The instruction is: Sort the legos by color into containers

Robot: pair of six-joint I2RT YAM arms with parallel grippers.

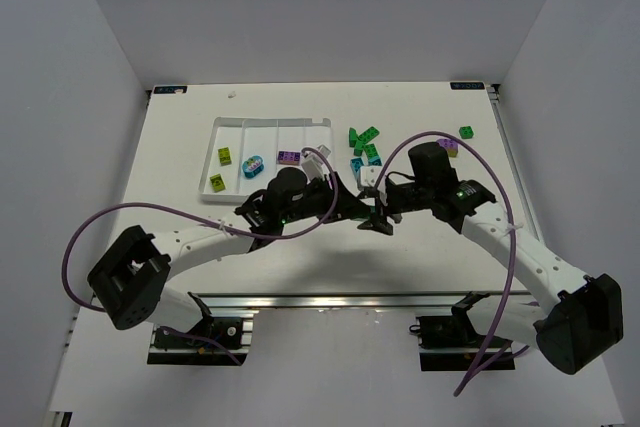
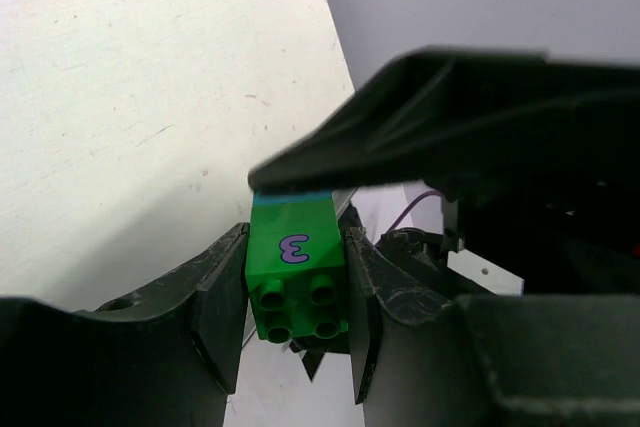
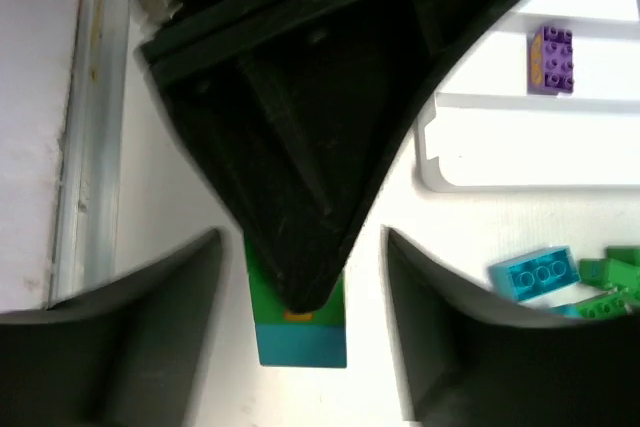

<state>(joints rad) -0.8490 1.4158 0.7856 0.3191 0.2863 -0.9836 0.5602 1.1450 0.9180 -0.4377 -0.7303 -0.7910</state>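
A green lego [image 2: 297, 277] marked with a purple 3, with a teal-blue lego [image 3: 300, 345] stuck to its far end, hangs above the table in front of the tray. My left gripper [image 2: 292, 372] is shut on the green one, a finger pressed on each side. My right gripper [image 3: 302, 247] faces it, open, its fingers [image 3: 150, 317] standing apart on either side of the stacked pair without touching it. In the top view both grippers [image 1: 372, 212] meet mid-table. The white tray's containers [image 1: 265, 127] hold two yellow-green legos [image 1: 226, 155], a teal one [image 1: 253, 164] and a purple one [image 1: 288, 157].
Loose green legos [image 1: 365, 137] and teal ones [image 1: 357, 164] lie right of the tray, close behind the grippers. A purple lego [image 1: 448, 147] and a green one [image 1: 467, 132] lie further right. The tray's near corner [image 3: 520, 172] is just beyond my right gripper.
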